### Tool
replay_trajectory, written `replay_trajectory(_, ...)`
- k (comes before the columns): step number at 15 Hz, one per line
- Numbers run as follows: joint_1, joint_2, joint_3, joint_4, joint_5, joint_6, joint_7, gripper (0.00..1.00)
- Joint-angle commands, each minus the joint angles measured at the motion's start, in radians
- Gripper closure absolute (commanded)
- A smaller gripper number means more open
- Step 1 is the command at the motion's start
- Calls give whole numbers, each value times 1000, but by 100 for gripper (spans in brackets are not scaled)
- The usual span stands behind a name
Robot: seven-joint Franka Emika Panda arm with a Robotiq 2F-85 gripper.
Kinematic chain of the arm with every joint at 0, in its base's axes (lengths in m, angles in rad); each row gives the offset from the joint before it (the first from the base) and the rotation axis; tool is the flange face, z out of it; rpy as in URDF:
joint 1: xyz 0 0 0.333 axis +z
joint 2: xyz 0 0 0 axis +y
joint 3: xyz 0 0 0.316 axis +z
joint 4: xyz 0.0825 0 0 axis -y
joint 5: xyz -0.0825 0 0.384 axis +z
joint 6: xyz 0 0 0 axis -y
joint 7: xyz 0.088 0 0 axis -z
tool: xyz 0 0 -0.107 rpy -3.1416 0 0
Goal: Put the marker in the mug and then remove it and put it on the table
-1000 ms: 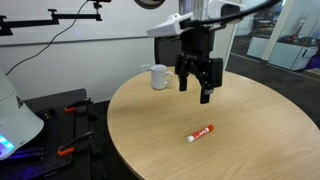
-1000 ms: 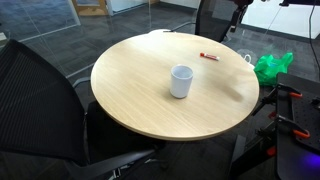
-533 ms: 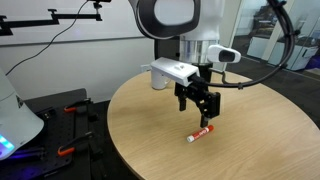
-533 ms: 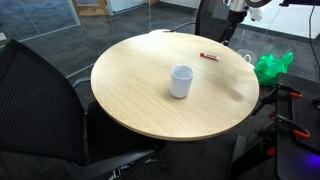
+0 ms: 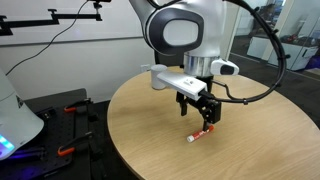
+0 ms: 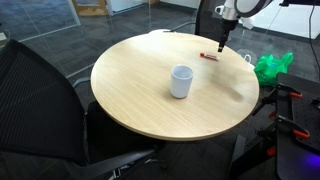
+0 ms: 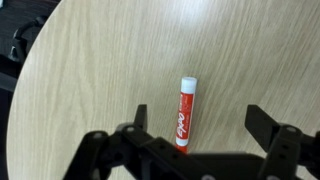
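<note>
The marker (image 7: 186,112) lies flat on the table (image 6: 130,100). In the wrist view it runs 12 to 6 o'clock, white end at 12, between the wide-apart fingers of the gripper (image 7: 198,122) — nothing is held. A good grasp probably needs a nudge toward 9 o'clock, a straight descent, then closing across the red body. In an exterior view the mug (image 6: 181,81) stands upright at about 7 o'clock from the marker, well apart — it looks empty.

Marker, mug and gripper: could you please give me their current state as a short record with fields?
marker: lies flat on the table, not gripped
mug: upright, apart from the marker
gripper: low over the marker, jaws open on either side of it
task stage: marker not yet picked up
</note>
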Motion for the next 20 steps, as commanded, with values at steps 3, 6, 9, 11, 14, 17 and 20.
replay_trajectory(3, -18, 91, 25, 94, 6, 13, -14, 0)
replay_trajectory(6, -21, 135, 31, 139, 8, 8, -4, 0)
replay_trajectory(9, -27, 177, 36, 182, 13, 0, 4, 0)
replay_trajectory(11, -31, 204, 38, 209, 14, -6, 7, 0)
replay_trajectory(14, -41, 234, 46, 241, 18, -13, 8, 0)
replay_trajectory(17, -45, 255, 48, 264, 19, -21, 11, 8)
replay_trajectory(20, -48, 270, 48, 281, 19, -24, 14, 37)
